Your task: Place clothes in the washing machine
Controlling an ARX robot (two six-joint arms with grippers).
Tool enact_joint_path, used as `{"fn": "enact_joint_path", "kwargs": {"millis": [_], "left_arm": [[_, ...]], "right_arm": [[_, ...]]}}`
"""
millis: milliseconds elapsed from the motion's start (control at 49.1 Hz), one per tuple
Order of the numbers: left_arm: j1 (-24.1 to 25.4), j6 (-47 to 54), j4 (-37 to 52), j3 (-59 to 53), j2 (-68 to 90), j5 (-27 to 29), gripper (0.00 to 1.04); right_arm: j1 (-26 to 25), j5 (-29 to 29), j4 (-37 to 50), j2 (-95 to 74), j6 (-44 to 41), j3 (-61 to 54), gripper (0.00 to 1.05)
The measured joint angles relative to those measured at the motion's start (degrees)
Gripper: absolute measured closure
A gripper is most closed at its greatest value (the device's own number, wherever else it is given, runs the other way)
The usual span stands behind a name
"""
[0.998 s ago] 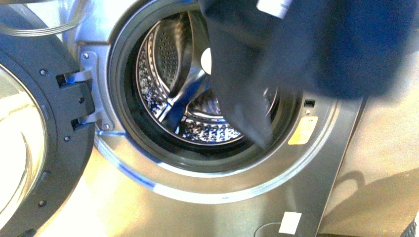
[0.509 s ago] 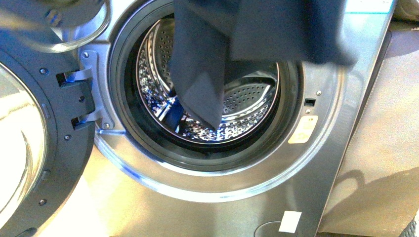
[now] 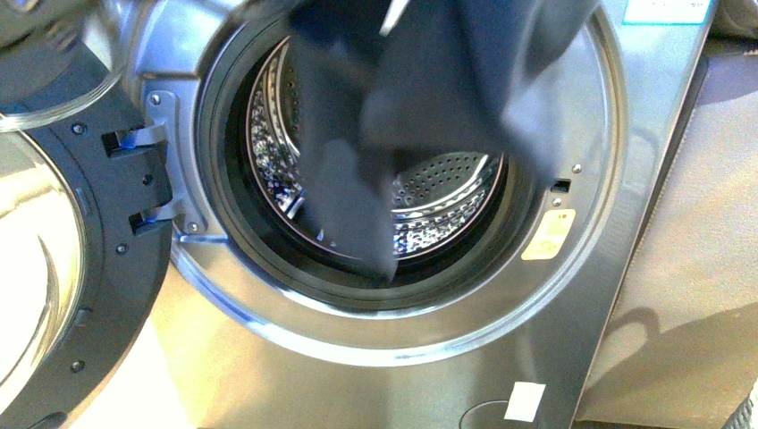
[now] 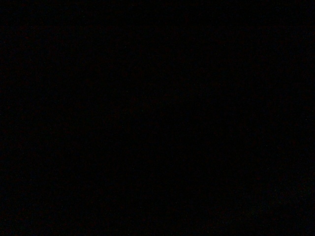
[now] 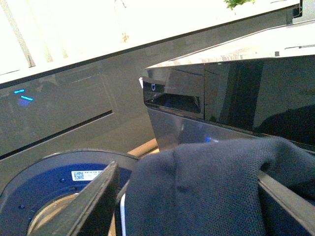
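- The washing machine (image 3: 420, 366) is big and silver-grey. It fills most of the front view.
- Its round door (image 3: 54, 268) stands wide open, at 9 o'clock from the round hole.
- A dark rubber gasket (image 3: 214, 197) runs around the hole.
- Inside is the shiny steel drum (image 3: 447, 192), full of little holes.
- The clothes (image 3: 429, 80) are one dark navy piece of soft cloth.
- The cloth hangs in the air in front of the hole and comes down from 12 o'clock.
- It covers the top and middle of the hole, and its lowest tip sits near 6 o'clock, in front of the gasket.
- The cloth looks blurry.
- A yellow sticker (image 3: 547, 237) sits on the machine's front at 4 o'clock from the hole.
- A blue and white label (image 3: 666, 11) sits at 2 o'clock.
- A small white tag (image 3: 525, 402) is low on the front, at 5 o'clock.
- In the right wrist view, the right end effector (image 5: 189, 172) has the clothes (image 5: 211, 196) bunched between its two fingers (image 5: 93, 201).
- The fingers stand quite far apart, and the cloth fills the gap and touches both.
- Past the cloth, that view shows the dark round door (image 5: 59, 182) and the grey machine (image 5: 69, 108).
- The left wrist view is dark, so I cannot tell how the left end effector stands.
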State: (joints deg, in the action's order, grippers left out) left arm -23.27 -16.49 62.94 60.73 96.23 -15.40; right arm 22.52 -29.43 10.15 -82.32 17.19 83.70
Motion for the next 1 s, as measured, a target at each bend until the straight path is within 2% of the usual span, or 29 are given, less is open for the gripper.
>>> {"fn": "enact_joint_path", "kwargs": {"millis": [122,265,509,875,998], "left_arm": [[0.15,7.98,-12.04,-2.62,-2.6,-8.2,0.96],[2.25,18.45,-28.02,-2.82,-3.89,-9.44,0.96],[6.69,19.87,-28.7,-4.7,-5.18,-10.14,0.96],[8.07,19.04,-26.8,-5.81,-7.65,-11.19,0.96],[8.11,19.61,-28.79,-5.73,-7.65,-9.99,0.96]], "right_arm": [[0.0,0.0,0.0,0.0,0.28,0.0,0.06],[0.0,0.04,-0.02,0.0,0.79,0.0,0.07],[0.0,-0.04,0.04,0.17,0.74,0.02,0.07],[0.0,-0.02,0.04,0.24,0.74,0.02,0.07],[0.0,-0.02,0.04,0.24,0.74,0.02,0.07]]}}
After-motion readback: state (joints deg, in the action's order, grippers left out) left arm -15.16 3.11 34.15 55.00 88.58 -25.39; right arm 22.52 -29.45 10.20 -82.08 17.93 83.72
